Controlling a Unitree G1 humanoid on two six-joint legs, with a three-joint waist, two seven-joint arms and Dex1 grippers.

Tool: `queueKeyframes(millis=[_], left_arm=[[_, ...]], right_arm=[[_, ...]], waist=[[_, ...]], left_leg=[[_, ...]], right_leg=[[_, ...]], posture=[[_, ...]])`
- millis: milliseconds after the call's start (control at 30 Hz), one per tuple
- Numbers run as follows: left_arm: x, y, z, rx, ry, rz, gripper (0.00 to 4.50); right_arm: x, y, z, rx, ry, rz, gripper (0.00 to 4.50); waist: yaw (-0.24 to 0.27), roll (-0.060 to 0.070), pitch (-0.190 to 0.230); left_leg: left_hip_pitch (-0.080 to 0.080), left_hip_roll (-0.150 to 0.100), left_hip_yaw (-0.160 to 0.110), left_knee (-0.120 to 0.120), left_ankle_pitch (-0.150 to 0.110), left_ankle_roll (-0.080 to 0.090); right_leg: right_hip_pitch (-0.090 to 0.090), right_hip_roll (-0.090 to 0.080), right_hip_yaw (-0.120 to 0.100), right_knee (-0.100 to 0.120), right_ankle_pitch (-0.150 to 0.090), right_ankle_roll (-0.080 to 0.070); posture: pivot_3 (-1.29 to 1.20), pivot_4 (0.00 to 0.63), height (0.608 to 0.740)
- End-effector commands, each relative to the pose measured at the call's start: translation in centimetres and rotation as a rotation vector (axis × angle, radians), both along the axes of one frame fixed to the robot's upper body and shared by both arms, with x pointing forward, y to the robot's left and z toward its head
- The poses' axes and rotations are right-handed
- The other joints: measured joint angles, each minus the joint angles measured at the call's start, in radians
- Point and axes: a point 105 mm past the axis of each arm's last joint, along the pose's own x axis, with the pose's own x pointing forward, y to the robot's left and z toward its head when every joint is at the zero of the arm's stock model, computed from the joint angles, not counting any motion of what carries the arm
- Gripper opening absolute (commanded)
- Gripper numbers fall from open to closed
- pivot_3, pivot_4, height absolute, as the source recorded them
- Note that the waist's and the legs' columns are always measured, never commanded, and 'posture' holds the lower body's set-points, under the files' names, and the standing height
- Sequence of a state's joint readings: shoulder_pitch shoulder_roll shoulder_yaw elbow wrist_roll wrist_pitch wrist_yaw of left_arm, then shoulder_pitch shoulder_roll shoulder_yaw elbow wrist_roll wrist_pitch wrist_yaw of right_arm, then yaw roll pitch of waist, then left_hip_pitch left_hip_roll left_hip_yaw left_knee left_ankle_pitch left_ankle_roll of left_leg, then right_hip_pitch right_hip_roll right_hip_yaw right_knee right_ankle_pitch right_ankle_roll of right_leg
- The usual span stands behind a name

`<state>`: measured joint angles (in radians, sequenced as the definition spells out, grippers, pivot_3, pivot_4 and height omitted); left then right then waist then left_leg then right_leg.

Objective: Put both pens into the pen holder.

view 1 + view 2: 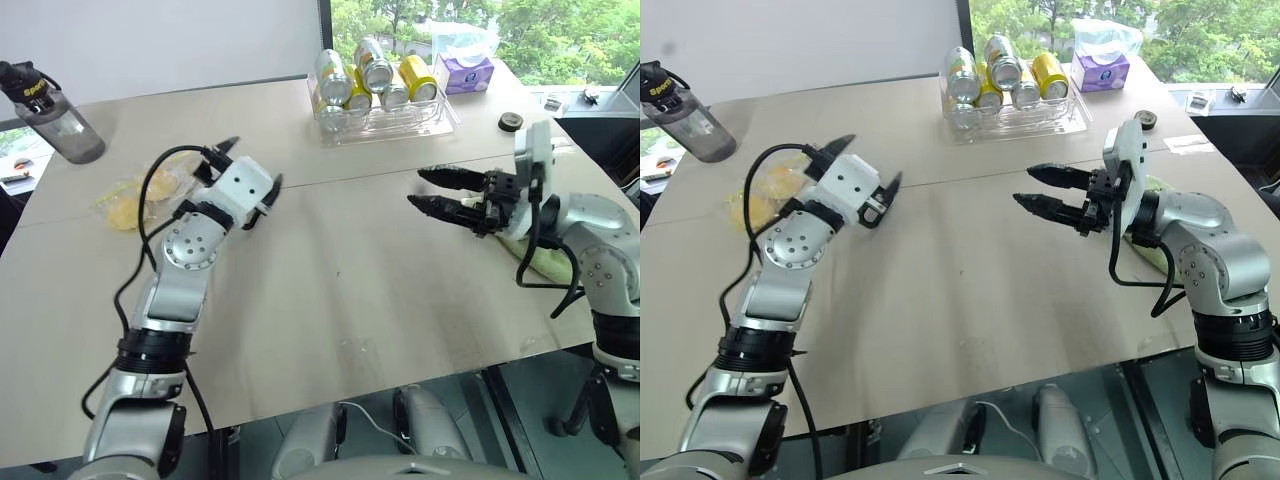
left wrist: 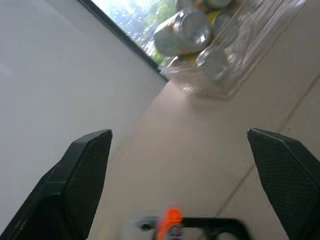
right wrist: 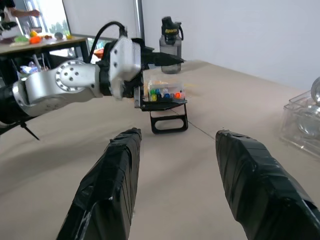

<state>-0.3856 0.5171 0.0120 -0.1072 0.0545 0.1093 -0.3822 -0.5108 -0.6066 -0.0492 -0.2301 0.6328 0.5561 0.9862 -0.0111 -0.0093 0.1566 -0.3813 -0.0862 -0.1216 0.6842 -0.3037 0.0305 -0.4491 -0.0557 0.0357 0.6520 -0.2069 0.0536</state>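
Far left, a grey bottle (image 1: 55,112) reads "Sport". My left jaws (image 1: 245,172) spread wide and empty over the surface (image 1: 340,290), the holder (image 3: 165,102) just beside them. My right jaws (image 1: 432,190) stand part open, empty.

A clear plastic tray (image 1: 432,122) of silver and yellow drink cans (image 1: 374,64) sits at the far side of the beige tabletop (image 1: 340,290). Just beside it stands a purple tissue box (image 1: 464,72). A dark translucent water bottle (image 1: 55,115) stands at the far left corner. A small round black lid (image 1: 512,121) lies near the tray.
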Motion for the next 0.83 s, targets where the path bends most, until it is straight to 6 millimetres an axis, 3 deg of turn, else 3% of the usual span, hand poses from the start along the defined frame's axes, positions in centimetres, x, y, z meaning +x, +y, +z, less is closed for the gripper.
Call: queueKeyframes(millis=[33,133,233,333,400,433,500,567,600,667,833], left_arm=[[-3.3,-1.5,-0.3,-0.178,0.086,-0.179,4.48],[-6.8,-2.0,-3.0,-0.314,0.253,-0.275,4.48],[-9.9,-1.4,-6.7,-0.324,0.431,-0.265,4.48],[-13.1,-0.4,-9.4,-0.372,0.551,-0.214,4.48],[-15.2,0.1,-10.6,-0.410,0.622,-0.212,4.48],[-16.0,0.2,-10.9,-0.418,0.647,-0.209,4.50],[-16.4,1.1,-11.2,-0.410,0.626,-0.140,4.50],[-16.6,1.7,-11.7,-0.355,0.619,-0.089,4.50],[-16.6,1.8,-11.7,-0.354,0.615,-0.085,4.50],[-16.6,1.6,-11.6,-0.364,0.615,-0.097,4.50],[-16.1,1.2,-11.4,-0.350,0.591,-0.098,4.50]], right_arm=[[0.3,-0.6,-2.2,-0.014,-0.008,-0.071,2.53],[0.8,-1.1,-4.9,-0.043,0.014,-0.174,2.53],[0.3,-1.8,-8.2,-0.118,0.028,-0.243,2.53],[-1.4,-3.2,-11.8,-0.183,0.059,-0.275,2.53],[-2.6,-3.9,-13.2,-0.201,0.086,-0.268,2.53],[-2.9,-4.5,-13.9,-0.215,0.123,-0.276,2.94],[-3.8,-5.8,-15.3,-0.265,0.154,-0.272,3.36],[-4.0,-6.9,-15.7,-0.250,0.151,-0.298,4.30],[-3.9,-7.1,-15.6,-0.227,0.151,-0.314,4.47],[-3.8,-7.2,-15.1,-0.192,0.143,-0.324,4.47],[-3.5,-7.4,-14.3,-0.154,0.133,-0.317,4.47]], waist=[[-0.002,0.000,0.000],[-0.010,0.001,0.000],[-0.005,0.001,0.000],[0.003,0.001,-0.001],[0.007,0.001,-0.001],[0.007,0.001,-0.001],[0.008,0.002,0.000],[0.011,0.004,0.001],[0.011,0.004,0.002],[0.010,0.005,0.002],[0.009,0.005,0.002]], left_leg=[[0.000,0.000,0.000,0.000,0.000,0.000],[0.002,0.001,0.003,0.000,0.000,0.000],[0.004,0.001,0.004,0.000,0.000,0.000],[0.005,0.001,0.005,-0.001,0.000,0.000],[0.005,0.001,0.005,0.000,0.000,0.000],[0.005,0.001,0.005,0.000,0.000,0.000],[0.007,0.001,0.006,0.000,0.000,0.000],[0.022,0.002,0.004,-0.002,-0.004,0.006],[0.026,0.003,0.002,-0.003,-0.004,0.007],[0.036,0.004,0.001,-0.005,-0.005,0.008],[0.036,0.003,0.003,-0.005,-0.006,0.009]], right_leg=[[0.000,0.000,0.001,0.000,0.000,0.000],[-0.001,0.001,0.004,0.003,0.000,0.000],[0.000,0.001,0.005,0.005,0.000,0.000],[0.002,0.001,0.005,0.005,0.000,0.000],[0.002,0.001,0.005,0.004,0.000,0.000],[0.002,0.001,0.005,0.004,0.000,0.000],[0.004,0.001,0.005,0.004,0.000,0.000],[0.021,0.001,0.004,-0.002,-0.001,0.000],[0.027,0.002,0.002,-0.006,-0.003,0.000],[0.040,0.003,0.000,-0.011,-0.007,0.002],[0.039,0.002,0.000,-0.011,-0.003,0.003]], posture=[[0.00,0.150,0.739],[0.00,0.150,0.739],[0.00,0.150,0.739],[0.00,0.150,0.739],[0.00,0.150,0.739],[0.00,0.150,0.739],[0.00,0.150,0.739],[0.00,0.150,0.739],[0.00,0.150,0.739],[0.00,0.150,0.739],[0.00,0.150,0.739]])
